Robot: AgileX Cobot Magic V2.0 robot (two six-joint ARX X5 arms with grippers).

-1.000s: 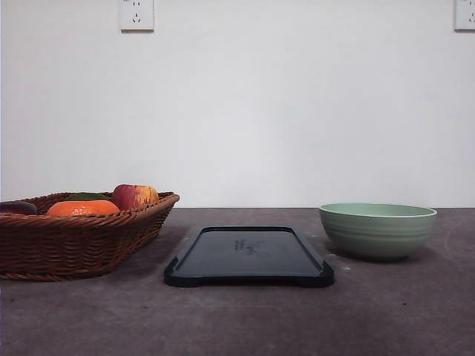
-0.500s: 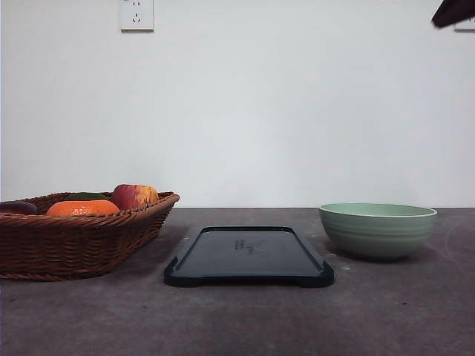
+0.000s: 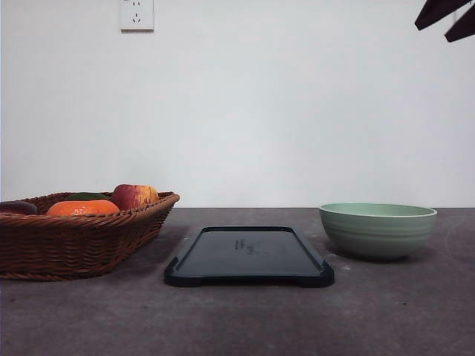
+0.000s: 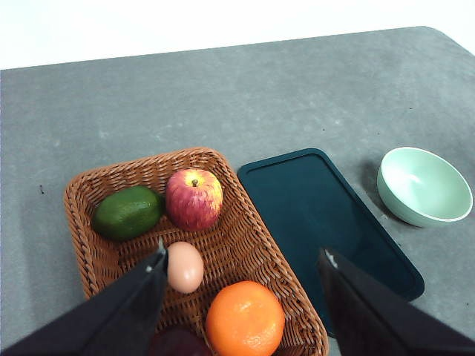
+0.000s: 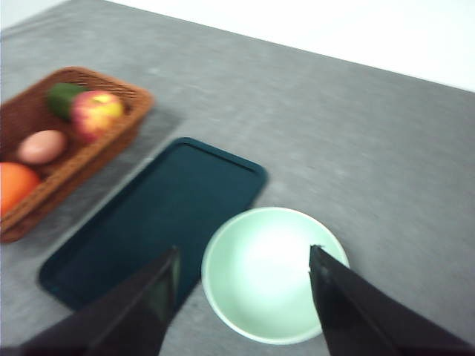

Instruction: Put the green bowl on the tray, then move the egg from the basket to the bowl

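The pale green bowl (image 3: 377, 229) stands empty on the table, right of the dark tray (image 3: 249, 254). The wicker basket (image 3: 74, 231) sits at the left, and the egg (image 4: 185, 267) lies inside it among fruit. High above the basket hangs my left gripper (image 4: 241, 261), open, with the egg just beside one fingertip in that view. Far above the bowl (image 5: 274, 273), my right gripper (image 5: 243, 256) is open with nothing between its fingers, and its finger tips (image 3: 444, 16) poke into the front view's top right corner. The tray (image 5: 152, 220) holds nothing.
In the basket (image 4: 245, 245) lie an apple (image 4: 194, 199), an avocado (image 4: 128, 212), an orange (image 4: 245, 320) and a dark fruit (image 4: 178, 343). Grey tabletop (image 3: 245, 319) stretches in front of everything. A white wall with sockets (image 3: 136, 14) stands behind.
The right gripper's fingers have come further into the front view's top right corner, moving down and leftward. Bowl, tray and basket have stayed put.
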